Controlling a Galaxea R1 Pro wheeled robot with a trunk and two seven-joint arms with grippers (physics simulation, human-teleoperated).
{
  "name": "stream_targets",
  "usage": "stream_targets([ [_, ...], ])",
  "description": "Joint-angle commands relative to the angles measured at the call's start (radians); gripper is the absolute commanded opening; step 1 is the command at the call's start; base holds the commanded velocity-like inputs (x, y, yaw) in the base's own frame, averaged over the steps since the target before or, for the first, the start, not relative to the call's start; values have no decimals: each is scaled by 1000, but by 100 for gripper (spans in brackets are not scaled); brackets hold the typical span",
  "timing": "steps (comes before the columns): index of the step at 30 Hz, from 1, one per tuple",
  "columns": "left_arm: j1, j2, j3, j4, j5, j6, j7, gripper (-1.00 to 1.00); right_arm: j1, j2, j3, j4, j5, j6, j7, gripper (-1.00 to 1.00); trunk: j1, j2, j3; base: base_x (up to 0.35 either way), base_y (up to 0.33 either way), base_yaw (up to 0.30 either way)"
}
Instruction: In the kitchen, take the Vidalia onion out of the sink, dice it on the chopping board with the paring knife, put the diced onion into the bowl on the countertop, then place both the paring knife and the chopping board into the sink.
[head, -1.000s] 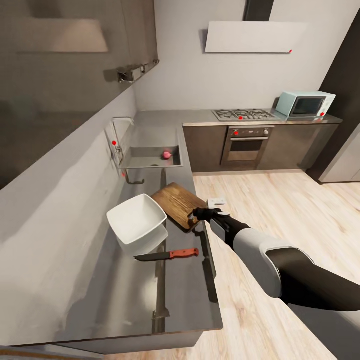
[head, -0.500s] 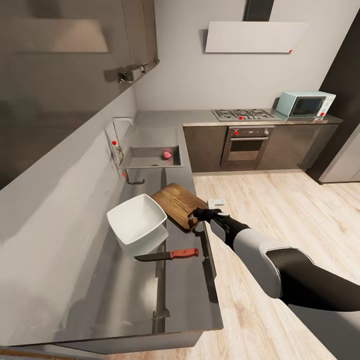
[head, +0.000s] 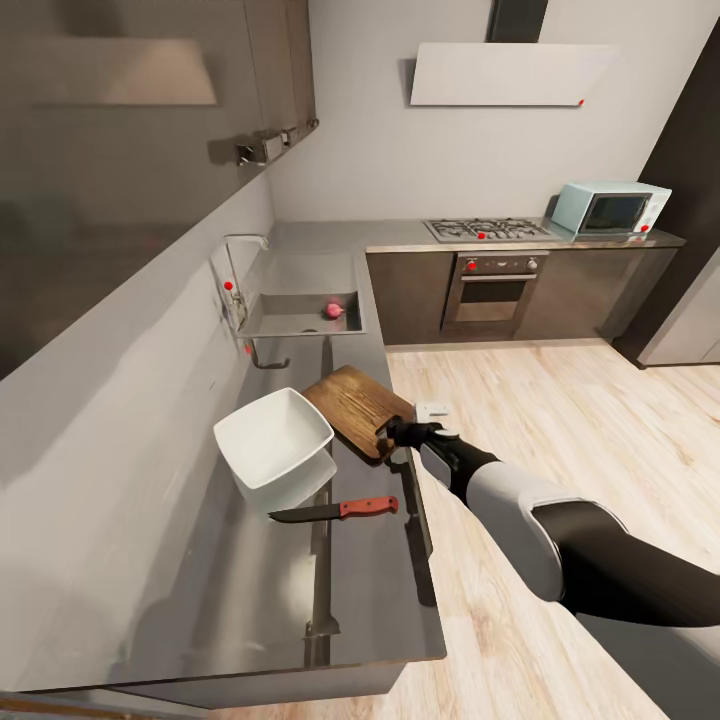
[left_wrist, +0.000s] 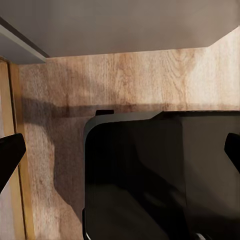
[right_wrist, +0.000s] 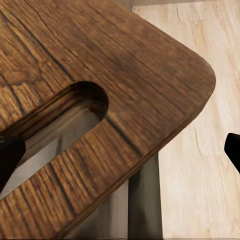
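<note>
Right claw (head: 393, 431) spread wide at the slotted corner of the chopping board (head: 356, 405), mid-frame on the worktop (head: 370, 580); nothing gripped. Vidalia onion (head: 331, 310) whole in the sink (head: 290, 322), upper centre-left. Bowl (head: 272, 437) empty, paring knife (head: 337, 510) untouched below it: every step left, by the look.

We list a pale blue microwave (head: 611, 209) on the dark far counter (head: 520, 241), with a gas hob (head: 485, 229) beside it and an oven (head: 494, 288) beneath. We also note a white hood (head: 505, 74) on the wall, dark upper cabinets (head: 150, 90) and a light wooden floor (head: 560, 420).
</note>
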Motion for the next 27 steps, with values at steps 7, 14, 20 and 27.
stream_targets([
  [7, 0, 0, -1, -1, -1, -2, 0, 100, 18, 0, 5, -1, -7, 4, -4, 100, 1, -2, -2, 0, 0, 0],
  [14, 0, 0, -1, -1, -1, -2, 0, 100, 19, 0, 5, -1, -7, 4, -4, 100, 1, -2, -2, 0, 0, 0],
  [20, 0, 0, -1, -1, -1, -2, 0, 100, 19, 0, 5, -2, -7, 4, -3, 100, 1, -2, -2, 15, 0, 0],
  [27, 0, 0, -1, -1, -1, -2, 0, 100, 19, 0, 5, -1, -7, 4, -3, 100, 1, -2, -2, 7, 0, 0],
])
